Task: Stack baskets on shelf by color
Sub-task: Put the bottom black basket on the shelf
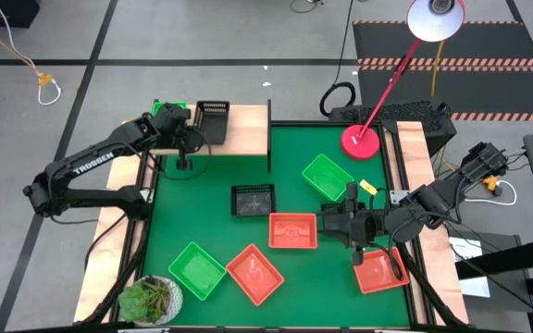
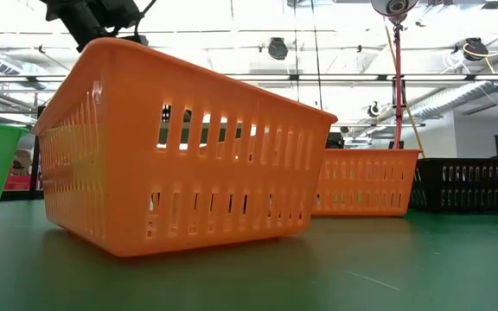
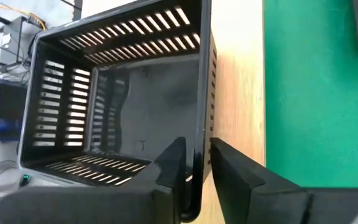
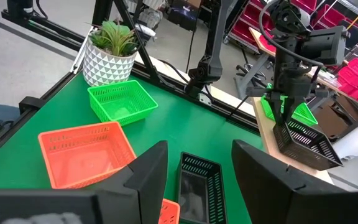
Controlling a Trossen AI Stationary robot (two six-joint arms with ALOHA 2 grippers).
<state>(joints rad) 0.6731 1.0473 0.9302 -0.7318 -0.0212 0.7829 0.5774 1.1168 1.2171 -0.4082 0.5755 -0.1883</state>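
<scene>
On the shelf (image 3: pixel 241 93), left gripper (image 3: pixel 194 165) pinches black basket's (image 3: pixel 123 93) wall.

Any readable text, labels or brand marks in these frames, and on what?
"TROSSEN" in white letters along the left arm, seen in the high view.
A small yellow tag lies near the right arm; whether it carries print is too small to tell.
Nothing readable on the baskets or the shelf.

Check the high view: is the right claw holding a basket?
No. The right claw hangs open over the mat between the orange baskets, with nothing between its fingers.
</scene>
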